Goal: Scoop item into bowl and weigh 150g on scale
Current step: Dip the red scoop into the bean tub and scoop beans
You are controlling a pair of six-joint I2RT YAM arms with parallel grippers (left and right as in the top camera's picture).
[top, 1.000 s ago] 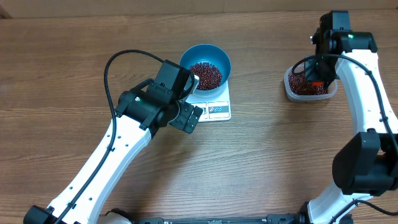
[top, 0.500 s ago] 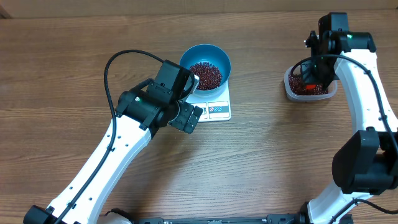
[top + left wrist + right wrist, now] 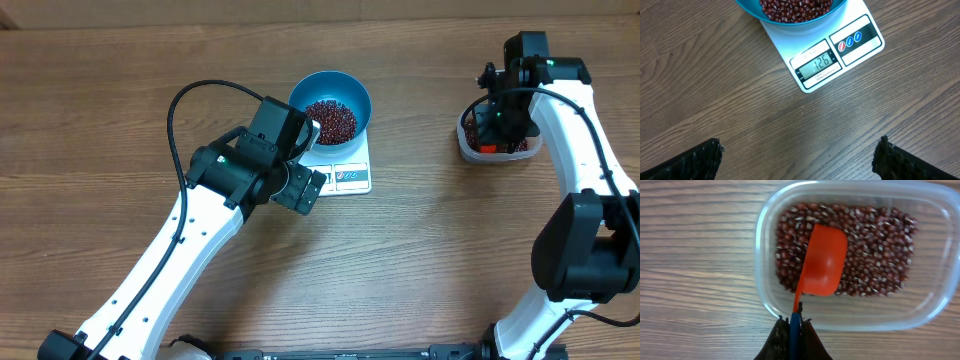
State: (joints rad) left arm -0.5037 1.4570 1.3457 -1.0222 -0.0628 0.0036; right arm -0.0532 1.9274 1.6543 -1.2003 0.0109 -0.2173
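The blue bowl point(image 3: 330, 100) stands on the white scale point(image 3: 347, 176) and holds a heap of red-brown beans point(image 3: 330, 120). In the left wrist view the scale point(image 3: 860, 55) shows 126 on its display point(image 3: 817, 63), with the bowl point(image 3: 751, 10) at the top edge. My left gripper point(image 3: 314, 157) hangs open beside the scale's front, nothing between its fingers point(image 3: 700, 162). My right gripper point(image 3: 795, 325) is shut on the blue handle of an orange scoop point(image 3: 822, 260), which lies over the beans point(image 3: 875, 255) in the clear tub point(image 3: 760, 245).
The clear tub point(image 3: 470, 148) sits at the far right of the wooden table, well apart from the scale. A black cable point(image 3: 190, 100) loops up from my left arm. Bare wood lies between the scale and the tub.
My right wrist has shifted slightly left and back over the tub with the scoop. The left arm, bowl and scale have not moved.
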